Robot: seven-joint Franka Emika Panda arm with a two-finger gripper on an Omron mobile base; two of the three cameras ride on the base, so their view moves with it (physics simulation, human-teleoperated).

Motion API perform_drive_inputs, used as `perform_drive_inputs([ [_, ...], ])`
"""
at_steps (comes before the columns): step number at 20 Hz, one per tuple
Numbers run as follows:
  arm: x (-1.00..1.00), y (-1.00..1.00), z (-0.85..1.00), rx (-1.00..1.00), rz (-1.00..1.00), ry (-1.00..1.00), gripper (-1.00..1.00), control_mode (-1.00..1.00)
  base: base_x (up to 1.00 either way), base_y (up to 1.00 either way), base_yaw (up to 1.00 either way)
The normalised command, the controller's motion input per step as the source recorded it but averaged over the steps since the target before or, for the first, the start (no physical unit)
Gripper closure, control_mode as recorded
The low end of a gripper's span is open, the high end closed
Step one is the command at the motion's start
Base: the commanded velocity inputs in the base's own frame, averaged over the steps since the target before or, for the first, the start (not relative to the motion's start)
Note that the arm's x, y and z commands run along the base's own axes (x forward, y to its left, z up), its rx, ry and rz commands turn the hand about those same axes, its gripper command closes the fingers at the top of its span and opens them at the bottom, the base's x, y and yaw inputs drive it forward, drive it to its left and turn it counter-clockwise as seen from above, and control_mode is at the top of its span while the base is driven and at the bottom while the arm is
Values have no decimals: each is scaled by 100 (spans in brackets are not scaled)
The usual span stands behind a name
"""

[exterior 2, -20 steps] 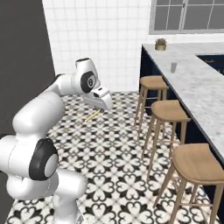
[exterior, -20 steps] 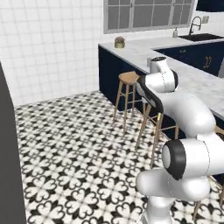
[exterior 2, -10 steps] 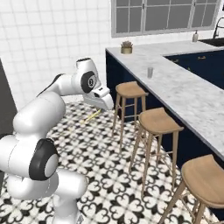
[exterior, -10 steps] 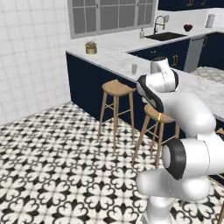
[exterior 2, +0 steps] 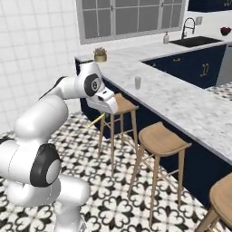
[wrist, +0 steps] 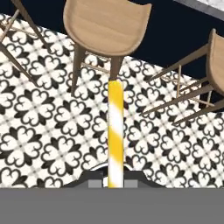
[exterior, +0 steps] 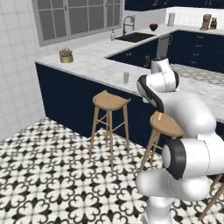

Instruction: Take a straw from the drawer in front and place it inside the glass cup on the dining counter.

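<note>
The tool (wrist: 115,183) is closed tight on the straw (wrist: 115,131), which runs straight up from between the two dark finger tips in the hand view as a yellow-and-white striped stick, its far end lying over the leg of a wooden stool (wrist: 105,26). Behind it in that view is the black-and-white patterned floor (wrist: 43,122), with the edge of a second stool (wrist: 216,61) at the right. From the right base view the tool (exterior 2: 100,117) hangs off the arm's wrist just beside the farthest stool, and the straw (exterior 2: 95,121) pokes out below it as a thin yellow sliver slanting down to the left, above the floor. The glass cup (exterior 2: 137,82) stands upright on the marble desk (exterior 2: 181,102), well apart from the tool and higher than it. In the left base view the same cup (exterior: 126,77) sits near the desk's front edge, above and a little right of a stool (exterior: 111,100). A small potted plant (exterior: 66,55) stands at the far corner of the desk (exterior: 92,61), well away from the cup, and a sink with a tap (exterior: 131,33) lies further back.
</note>
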Motion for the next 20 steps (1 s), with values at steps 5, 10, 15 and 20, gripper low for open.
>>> perform_drive_inputs([
  [5, 0, 0, 0, 0, 0, 0, 100, 100, 79, 100, -39],
  [10, 0, 0, 0, 0, 0, 0, 100, 100, 79, 100, -37],
  [15, 0, 0, 0, 0, 0, 0, 100, 100, 77, 99, -37],
  [20, 0, 0, 0, 0, 0, 0, 100, 100, 84, 71, -39],
])
